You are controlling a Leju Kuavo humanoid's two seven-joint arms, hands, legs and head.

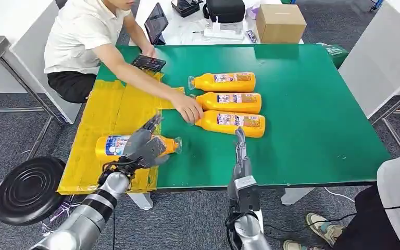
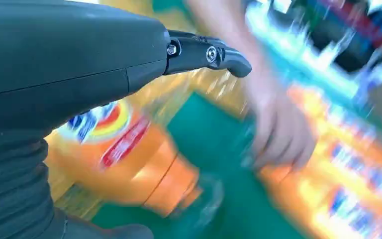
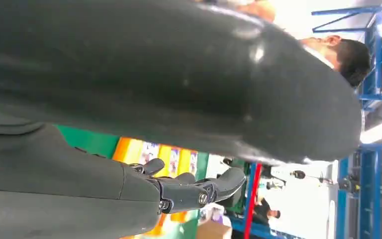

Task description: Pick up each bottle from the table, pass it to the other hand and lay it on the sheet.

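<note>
We see our left hand [image 1: 141, 147] spread over the bottle [image 1: 115, 145] lying on the yellow sheet [image 1: 115, 112] at the worktop's [image 1: 312, 120] near left, right hand [image 1: 239, 144] extended with nothing held; rigid, smooth plastic, likely slippery, best gripped mid-body.

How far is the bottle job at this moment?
Done: nothing certain. In hand: the left hand is over one bottle lying on the yellow sheet; grip unclear. Left: three bottles on the green table; a person's hand touches the nearest. The right hand is open.
</note>
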